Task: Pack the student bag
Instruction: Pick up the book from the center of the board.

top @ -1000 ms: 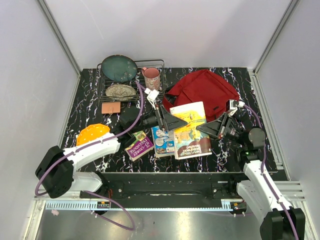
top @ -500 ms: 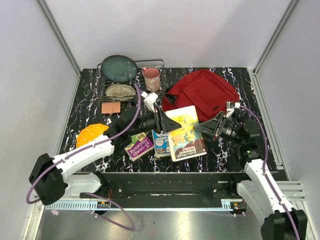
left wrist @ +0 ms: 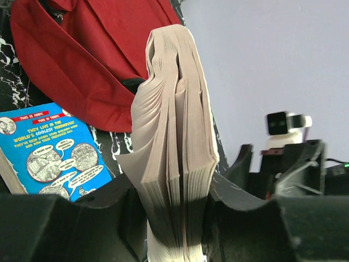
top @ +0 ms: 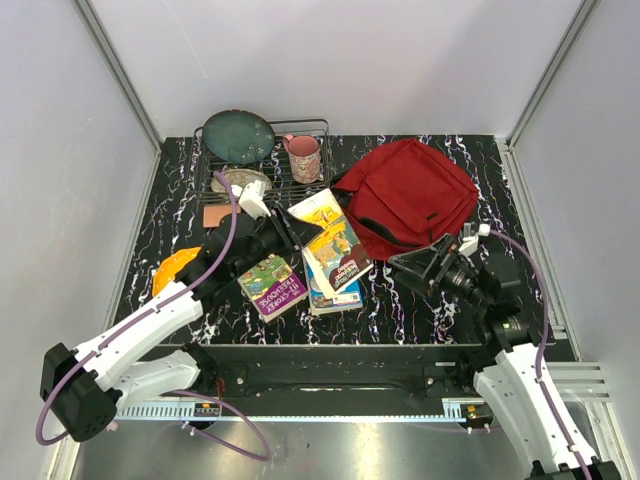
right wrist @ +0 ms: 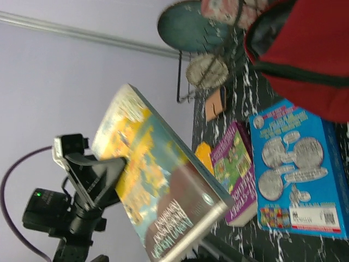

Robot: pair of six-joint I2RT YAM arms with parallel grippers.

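Got the student bag (top: 410,190) lying flat at the far right of the table (top: 170,200). Turned diagonal, long axis roughly near-left to far-right, dark opening seemingly at the left end. Seeing the left gripper (top: 290,231) clamped on a yellow picture book (top: 332,240), held up tilted just left of the bag. Right gripper (top: 420,262) by the bag's near edge, apart from the book; it's open. Also spotting a blue book (top: 335,292) and a purple book (top: 272,284) lying flat nearer.
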